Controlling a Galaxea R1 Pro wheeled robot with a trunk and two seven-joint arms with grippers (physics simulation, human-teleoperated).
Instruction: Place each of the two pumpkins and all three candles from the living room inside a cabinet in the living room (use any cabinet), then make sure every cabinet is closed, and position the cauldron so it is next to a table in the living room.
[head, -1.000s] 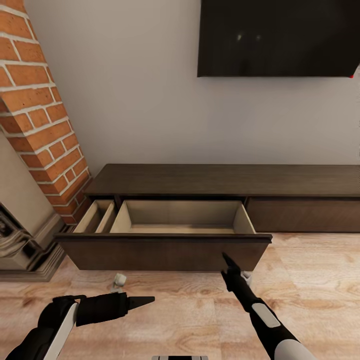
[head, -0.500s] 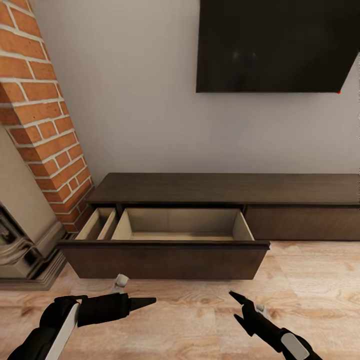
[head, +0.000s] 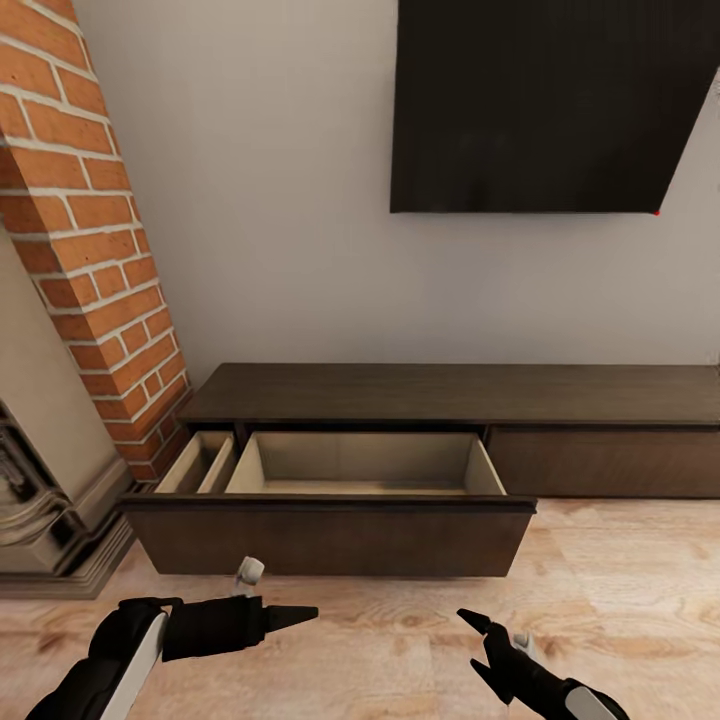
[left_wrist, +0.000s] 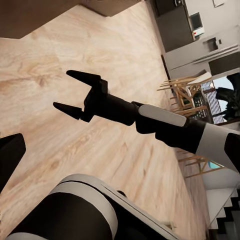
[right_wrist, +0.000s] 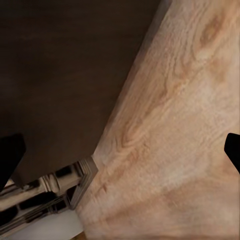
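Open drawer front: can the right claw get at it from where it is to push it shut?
Probably yes. The right claw, open and empty, sits low over bare floor short of the drawer front, with nothing between them. It would need to extend forward first.

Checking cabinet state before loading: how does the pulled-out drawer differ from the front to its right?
The open drawer stands pulled out over the floor, showing its pale interior; the right drawer front sits flush and shut. The open one looks wider. Both are dark brown and handleless.
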